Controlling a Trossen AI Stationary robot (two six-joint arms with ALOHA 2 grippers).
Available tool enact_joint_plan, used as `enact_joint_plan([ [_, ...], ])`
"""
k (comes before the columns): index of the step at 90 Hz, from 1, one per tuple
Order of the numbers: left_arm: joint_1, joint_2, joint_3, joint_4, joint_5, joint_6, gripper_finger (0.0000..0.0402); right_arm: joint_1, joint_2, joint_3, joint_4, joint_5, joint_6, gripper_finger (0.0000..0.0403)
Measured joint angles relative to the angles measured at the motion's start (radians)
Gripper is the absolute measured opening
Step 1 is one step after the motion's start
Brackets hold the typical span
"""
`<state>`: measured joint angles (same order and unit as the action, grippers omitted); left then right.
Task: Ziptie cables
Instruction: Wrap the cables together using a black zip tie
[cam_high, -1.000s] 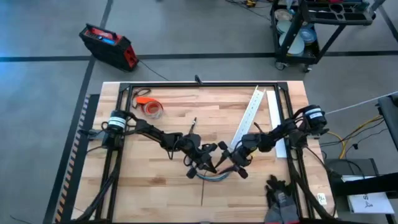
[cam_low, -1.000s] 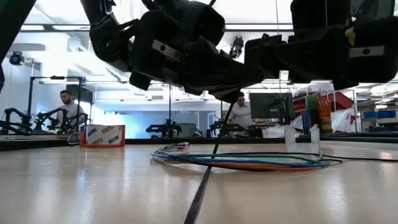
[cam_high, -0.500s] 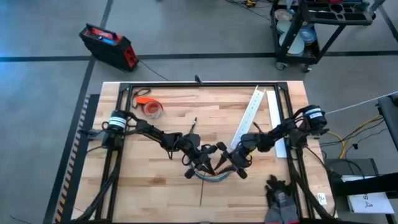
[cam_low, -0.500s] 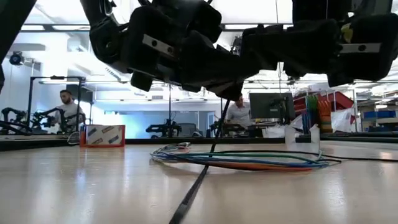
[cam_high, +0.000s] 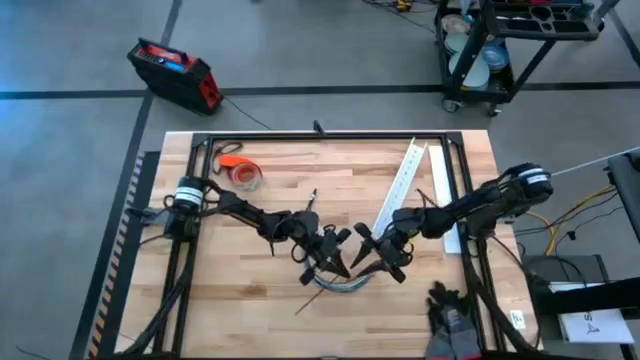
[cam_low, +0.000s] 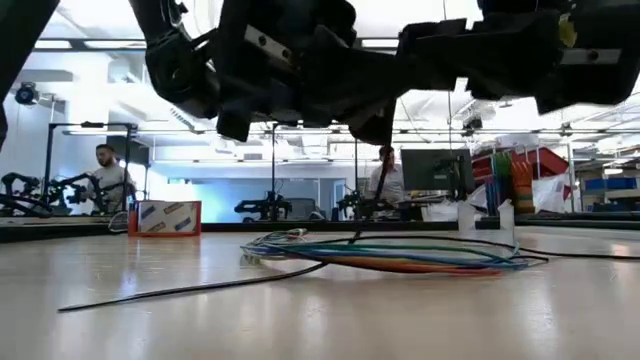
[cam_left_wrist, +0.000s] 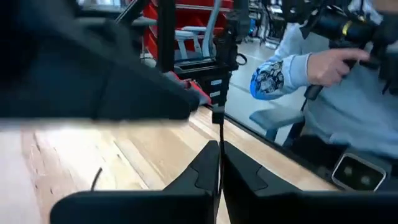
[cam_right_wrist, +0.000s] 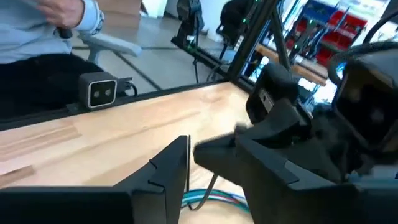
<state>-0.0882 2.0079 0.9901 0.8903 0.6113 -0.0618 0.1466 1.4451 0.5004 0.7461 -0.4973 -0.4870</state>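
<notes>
The cables (cam_high: 345, 285) lie in a flat coloured loop on the wood near the table's near edge, also seen in the low view (cam_low: 400, 258). My left gripper (cam_high: 335, 266) hovers just above their left part, shut on the ziptie (cam_left_wrist: 218, 134), a thin dark strip. The strip's long free end (cam_low: 200, 287) lies on the table, running toward the near left (cam_high: 305, 303). My right gripper (cam_high: 358, 250) faces the left one from the right. Its fingers (cam_right_wrist: 168, 171) are a narrow gap apart with nothing clearly between them. My left gripper pinches the ziptie between its two fingertips (cam_left_wrist: 219, 163), near the end with the small block (cam_left_wrist: 217, 115), which sticks out past the tips. The fingers slant down from the table's left. Below the hold the strip drops to the cables and trails slack on the table.
A long white slotted channel (cam_high: 405, 190) lies slanted at the far right. An orange tape roll (cam_high: 243, 173) sits at the far left, and a dark glove (cam_high: 450, 318) at the near right corner. A person (cam_left_wrist: 323, 68) sits beyond the table's edge.
The ziptie's free end, which ran straight toward the near edge, has swung toward the table's left and now lies flat on the wood. My right arm has drawn back a little toward the right edge. The cables have stayed put.
</notes>
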Motion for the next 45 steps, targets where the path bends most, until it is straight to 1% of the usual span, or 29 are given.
enact_joint_plan([
  [11, 0.004, 0.000, 0.000, 0.001, -0.002, -0.025, 0.0000, -0.020, -0.114, 0.032, -0.234, 0.003, -0.027, 0.0139],
  [17, 0.003, 0.000, 0.003, 0.000, -0.004, -0.026, 0.0000, -0.026, -0.149, 0.042, -0.303, 0.001, -0.030, 0.0143],
  [28, 0.003, 0.000, 0.006, 0.002, -0.011, -0.020, 0.0000, -0.026, -0.149, 0.045, -0.296, 0.001, -0.042, 0.0142],
  [39, 0.003, 0.000, 0.006, -0.007, -0.017, -0.010, 0.0000, -0.028, -0.083, 0.048, -0.236, 0.001, -0.048, 0.0134],
  [45, 0.002, 0.000, 0.007, -0.052, -0.032, -0.009, 0.0000, -0.028, -0.041, 0.062, -0.203, 0.000, -0.048, 0.0130],
])
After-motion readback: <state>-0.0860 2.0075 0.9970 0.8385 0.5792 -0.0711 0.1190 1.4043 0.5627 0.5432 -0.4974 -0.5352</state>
